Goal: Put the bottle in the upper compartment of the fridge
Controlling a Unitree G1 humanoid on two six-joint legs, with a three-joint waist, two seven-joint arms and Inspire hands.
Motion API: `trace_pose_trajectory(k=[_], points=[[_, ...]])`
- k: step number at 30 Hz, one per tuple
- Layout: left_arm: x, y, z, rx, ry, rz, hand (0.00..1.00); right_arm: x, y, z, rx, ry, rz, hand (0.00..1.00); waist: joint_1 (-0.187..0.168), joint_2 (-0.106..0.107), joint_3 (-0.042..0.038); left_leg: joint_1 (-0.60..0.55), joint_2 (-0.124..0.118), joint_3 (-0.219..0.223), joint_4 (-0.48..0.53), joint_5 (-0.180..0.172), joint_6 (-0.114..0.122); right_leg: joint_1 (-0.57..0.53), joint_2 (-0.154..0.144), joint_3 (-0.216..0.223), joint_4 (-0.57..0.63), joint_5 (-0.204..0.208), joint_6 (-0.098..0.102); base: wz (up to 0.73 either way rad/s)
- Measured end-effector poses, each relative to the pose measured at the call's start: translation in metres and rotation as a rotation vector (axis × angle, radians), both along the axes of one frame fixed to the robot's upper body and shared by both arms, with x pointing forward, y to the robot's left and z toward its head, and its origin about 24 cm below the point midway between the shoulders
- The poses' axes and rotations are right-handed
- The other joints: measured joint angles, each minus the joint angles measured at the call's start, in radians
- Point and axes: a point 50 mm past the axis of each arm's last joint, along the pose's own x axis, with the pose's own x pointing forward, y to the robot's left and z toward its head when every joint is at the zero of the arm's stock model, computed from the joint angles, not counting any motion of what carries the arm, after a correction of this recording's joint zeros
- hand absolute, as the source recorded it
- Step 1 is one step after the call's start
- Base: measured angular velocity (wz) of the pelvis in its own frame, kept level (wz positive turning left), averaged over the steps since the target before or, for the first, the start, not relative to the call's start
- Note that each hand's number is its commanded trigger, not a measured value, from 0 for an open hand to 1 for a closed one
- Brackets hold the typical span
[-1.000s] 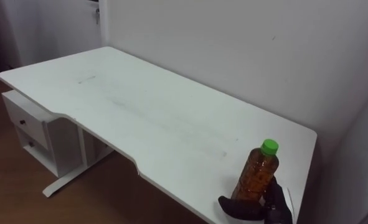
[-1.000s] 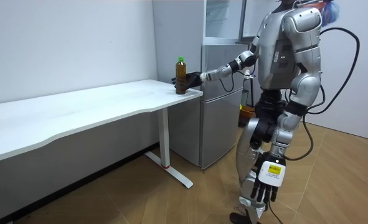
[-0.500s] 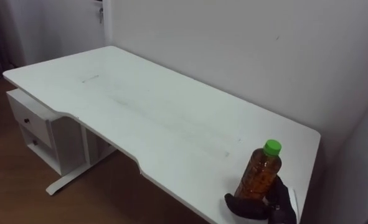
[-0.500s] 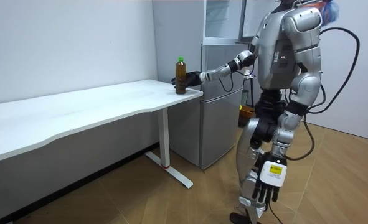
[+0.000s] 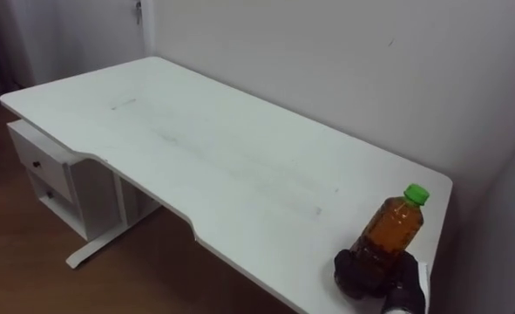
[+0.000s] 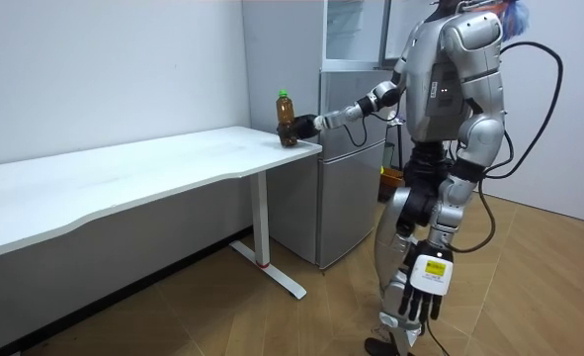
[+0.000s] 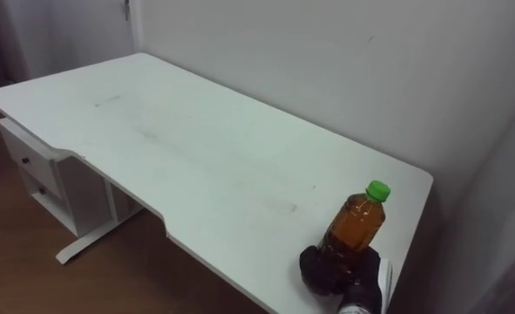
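While the fingers [image 5: 353,272] of the right hand [image 5: 395,283] are clenched round the lower half of the bottle [image 5: 393,231], its base is hidden, so I can't tell whether it sits on the counter [image 5: 196,148] or is just clear of it. Amber liquid, green cap [image 5: 416,194], bottle tilted with the cap leaning to the robot's right. It's at the counter's near right corner, close to the front edge.

Eye views add a white drawer unit [image 5: 48,170] under the counter's far left end. The room view gives the rest: the robot stands upright on the wood floor [image 6: 222,316], right arm stretched out to the counter's end, with the grey fridge [image 6: 346,158] just beside that end. The left hand [image 6: 422,295] hangs at its side, fingers relaxed and holding nothing.
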Motion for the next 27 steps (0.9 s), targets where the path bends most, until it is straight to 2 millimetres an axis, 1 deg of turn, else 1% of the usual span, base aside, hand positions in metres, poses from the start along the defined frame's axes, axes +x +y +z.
trace_pose_trajectory(k=[2,7,9,12,15,17,18,20,22,23,24,25,26,27], points=[[0.002,-0.001,0.000,-0.001,-0.008,-0.002,0.00,0.000,0.001,0.002,0.026,-0.004,-0.010,1.00,0.000,-0.001,-0.0005,-0.001,0.000,0.000,0.000,0.000,0.000,0.000,0.000,0.002,0.000,0.000,0.000,0.00],[0.002,0.000,0.000,-0.003,-0.025,0.001,0.00,0.003,0.006,0.010,0.126,-0.036,-0.006,1.00,-0.003,0.006,0.0039,-0.001,0.000,0.004,0.001,0.000,0.000,-0.005,0.001,0.008,0.000,0.000,0.000,-0.03],[-0.002,0.002,0.000,-0.002,-0.015,0.016,0.00,0.005,0.010,0.014,0.147,-0.057,0.028,1.00,-0.002,0.007,0.0043,-0.001,0.003,0.015,0.002,0.000,0.000,-0.013,0.001,0.024,0.000,0.000,0.000,-0.15],[-0.007,0.003,-0.001,-0.002,0.000,0.029,0.00,0.006,0.014,0.023,0.186,-0.100,0.084,1.00,-0.007,0.008,0.0037,0.002,0.003,0.028,0.000,0.001,0.000,-0.017,0.000,0.032,0.000,0.000,0.000,-0.11],[-0.009,0.004,0.000,-0.006,-0.011,0.069,0.00,0.002,0.017,0.037,0.214,-0.177,0.164,1.00,-0.017,0.008,0.0032,0.008,0.003,0.035,-0.002,0.001,0.001,-0.016,-0.002,0.057,0.000,0.000,0.000,-0.07],[-0.010,0.006,0.000,-0.009,-0.030,0.098,0.00,-0.002,0.020,0.052,0.233,-0.257,0.253,1.00,-0.033,0.008,0.0028,0.015,0.005,0.054,-0.005,0.001,0.001,-0.018,-0.002,0.091,-0.001,0.000,0.000,-0.16],[-0.010,0.007,0.001,-0.009,-0.032,0.103,0.00,-0.003,0.020,0.056,0.235,-0.277,0.276,1.00,-0.037,0.008,0.0027,0.019,0.005,0.057,-0.007,0.001,0.001,-0.017,-0.001,0.098,-0.001,0.000,0.000,-0.26],[-0.011,0.009,0.001,-0.006,-0.041,0.122,0.00,-0.006,0.018,0.071,0.221,-0.344,0.343,1.00,-0.045,0.009,0.0020,0.035,0.010,0.082,-0.017,0.001,0.001,-0.016,0.003,0.124,0.000,0.001,-0.001,-0.30],[-0.015,0.011,0.000,-0.001,-0.032,0.141,0.00,-0.007,0.018,0.080,0.213,-0.382,0.383,1.00,-0.059,0.009,0.0015,0.057,0.014,0.102,-0.033,0.001,0.001,-0.009,0.010,0.141,0.001,0.005,-0.004,-0.34],[-0.018,0.013,0.000,0.002,-0.020,0.147,0.00,-0.008,0.017,0.085,0.206,-0.401,0.404,1.00,-0.069,0.009,-0.0018,0.069,0.017,0.112,-0.036,0.001,0.000,-0.005,0.017,0.159,0.001,0.006,-0.005,-0.31],[-0.020,0.013,0.000,0.001,-0.017,0.157,0.00,-0.009,0.017,0.087,0.204,-0.410,0.414,1.00,-0.077,0.009,-0.0020,0.075,0.018,0.113,-0.038,0.001,0.000,-0.001,0.018,0.166,0.001,0.007,-0.005,-0.18],[-0.022,0.014,0.000,0.002,-0.010,0.167,0.00,-0.010,0.015,0.090,0.195,-0.425,0.433,1.00,-0.094,0.006,-0.0068,0.079,0.019,0.115,-0.038,0.001,0.000,0.002,0.019,0.172,0.001,0.007,-0.005,-0.10],[-0.023,0.013,-0.001,0.002,-0.005,0.168,0.00,-0.011,0.014,0.093,0.186,-0.438,0.448,1.00,-0.111,0.005,-0.0078,0.087,0.021,0.123,-0.039,0.001,0.000,0.007,0.020,0.181,0.001,0.008,-0.007,-0.13],[-0.024,0.013,-0.001,0.001,-0.003,0.169,0.00,-0.012,0.013,0.093,0.184,-0.444,0.453,1.00,-0.116,0.005,-0.0081,0.092,0.022,0.128,-0.040,0.001,0.000,0.008,0.020,0.188,0.001,0.008,-0.007,-0.21]])
